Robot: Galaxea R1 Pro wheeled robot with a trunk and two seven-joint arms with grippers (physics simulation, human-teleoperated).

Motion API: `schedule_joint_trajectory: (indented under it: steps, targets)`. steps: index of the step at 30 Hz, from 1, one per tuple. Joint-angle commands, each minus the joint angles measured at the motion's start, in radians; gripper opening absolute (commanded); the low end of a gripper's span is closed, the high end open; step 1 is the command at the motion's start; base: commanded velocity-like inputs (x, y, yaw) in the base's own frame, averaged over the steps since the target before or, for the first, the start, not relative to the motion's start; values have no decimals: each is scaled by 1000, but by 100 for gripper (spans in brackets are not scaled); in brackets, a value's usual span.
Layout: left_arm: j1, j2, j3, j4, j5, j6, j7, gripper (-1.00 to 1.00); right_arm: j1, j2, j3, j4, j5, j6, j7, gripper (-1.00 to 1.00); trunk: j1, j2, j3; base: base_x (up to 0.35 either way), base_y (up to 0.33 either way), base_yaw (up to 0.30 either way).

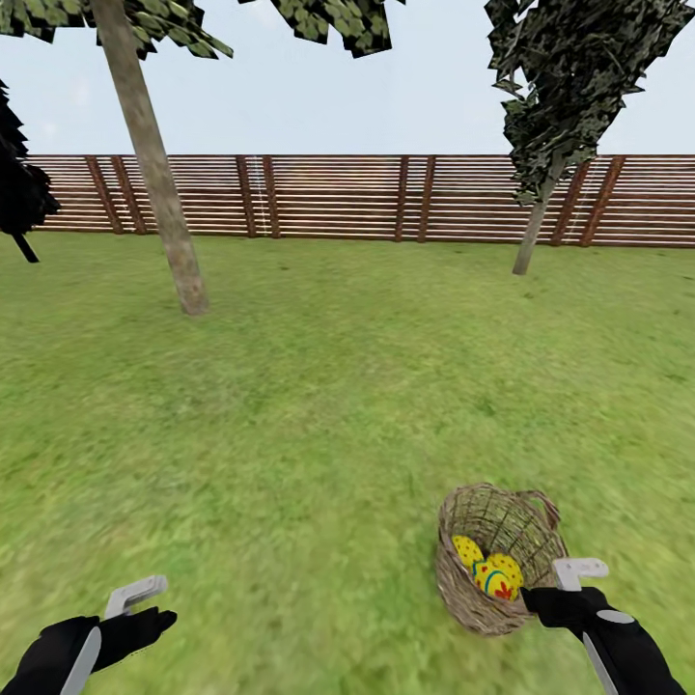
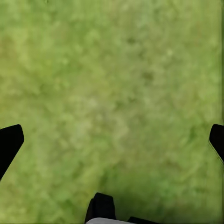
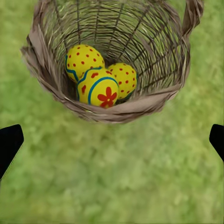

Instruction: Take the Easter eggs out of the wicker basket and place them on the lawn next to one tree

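Note:
The wicker basket (image 1: 461, 569) stands on the lawn (image 1: 319, 405) at the lower right, its braided rim (image 3: 116, 111) close in the right wrist view. Three yellow Easter eggs (image 1: 491, 571) lie together inside; one with red dots (image 3: 83, 59), one with a teal band and red flower (image 3: 100, 88), one smaller (image 3: 123, 77). My right gripper (image 1: 579, 571) hovers just right of the basket rim, fingers (image 3: 9, 142) spread wide, open and empty. My left gripper (image 1: 135, 594) hangs open over bare grass at the lower left. The thick slanted tree (image 1: 154, 179) stands far left.
A slim tree with ragged foliage (image 1: 555, 106) stands at the back right. A near-black conifer (image 1: 17, 188) shows at the left edge. A brown slat fence (image 1: 338, 198) closes the yard behind. Wide grass lies between the basket and the trees.

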State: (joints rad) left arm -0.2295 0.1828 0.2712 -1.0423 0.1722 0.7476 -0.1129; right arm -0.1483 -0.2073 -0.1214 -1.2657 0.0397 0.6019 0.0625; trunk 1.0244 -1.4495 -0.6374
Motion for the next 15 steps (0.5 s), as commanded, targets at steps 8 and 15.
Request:
schedule_joint_trajectory:
  steps: [8, 15]
  targets:
    - [-1, 0, 0, -1, 3, 6, -3, 100, 0, -1, 0, -1, 3, 5, 7, 100, 1, 0, -1, 341, 0, 0]
    - [-1, -2, -4, -1, 1, 6, -4, 100, 0, -2, -1, -1, 4, 7, 7, 100, 1, 0, -1, 341, 0, 0]
